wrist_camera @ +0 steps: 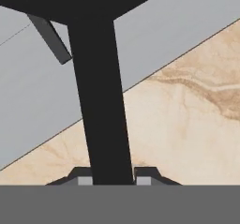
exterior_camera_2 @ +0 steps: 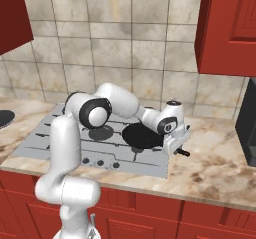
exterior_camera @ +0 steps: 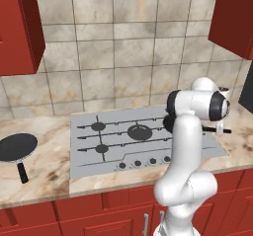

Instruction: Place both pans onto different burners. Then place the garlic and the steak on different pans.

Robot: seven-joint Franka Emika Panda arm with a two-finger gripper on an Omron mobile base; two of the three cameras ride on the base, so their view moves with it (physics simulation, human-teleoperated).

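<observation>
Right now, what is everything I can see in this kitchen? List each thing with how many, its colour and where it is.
pans: two, black; one on the counter left of the cooktop, one on the cooktop's right side, handle over the counter
cooktop: one, silver-grey, set into the counter
knobs: small dark row, cooktop's front edge
counter: one, beige marble
cabinets: red, above and below
backsplash: beige tile
arm: one, white
pincer: one, dark tips, shut on the right pan's handle
</observation>
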